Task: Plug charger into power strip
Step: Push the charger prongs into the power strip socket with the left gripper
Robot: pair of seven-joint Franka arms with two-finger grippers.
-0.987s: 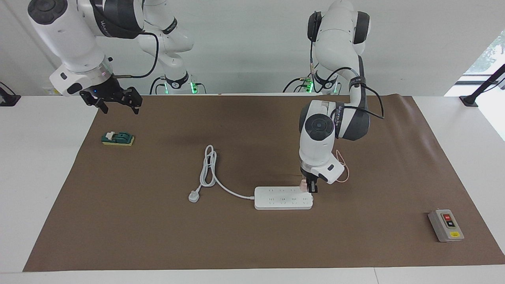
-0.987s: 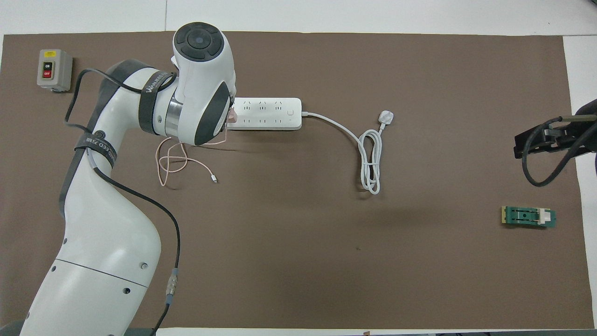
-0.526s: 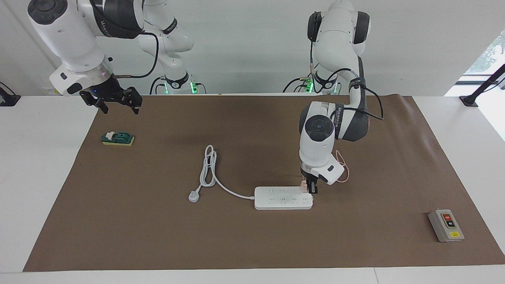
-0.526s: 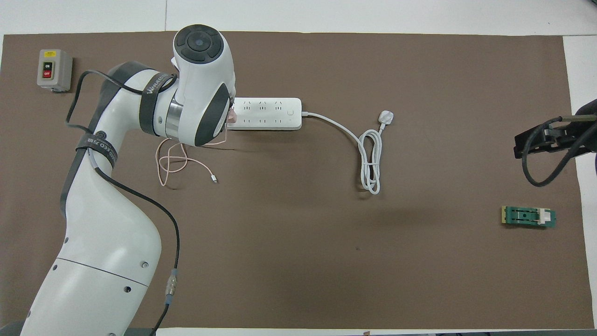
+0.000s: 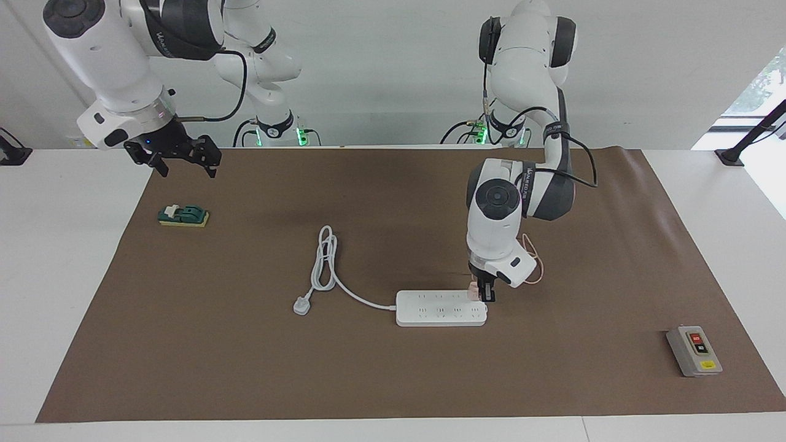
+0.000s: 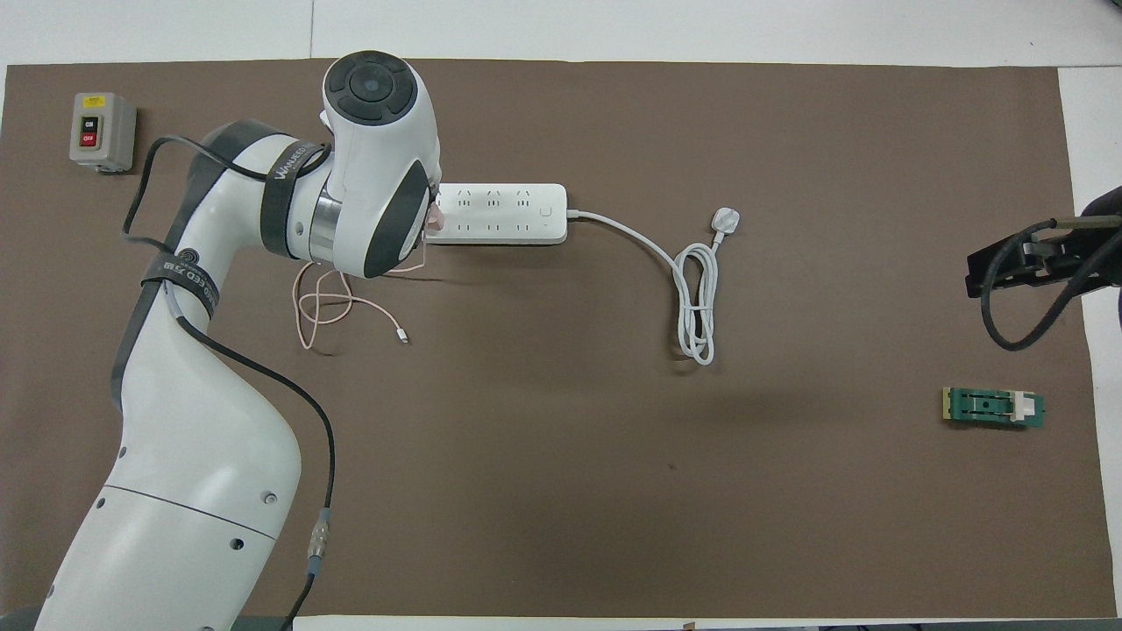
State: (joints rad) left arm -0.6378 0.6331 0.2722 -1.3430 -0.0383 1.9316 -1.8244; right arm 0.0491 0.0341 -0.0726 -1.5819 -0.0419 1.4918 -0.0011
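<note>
Pink charger (image 5: 472,290), clamped in the left claw (image 5: 483,294), has barely shifted at the power strip (image 5: 441,308), likely seating; right claw (image 5: 182,161) waits wide

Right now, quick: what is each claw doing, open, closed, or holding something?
Left claw: shut on the charger, at the power strip's end.
Right claw: open, holding nothing, waiting above the table's edge near the green block.
</note>
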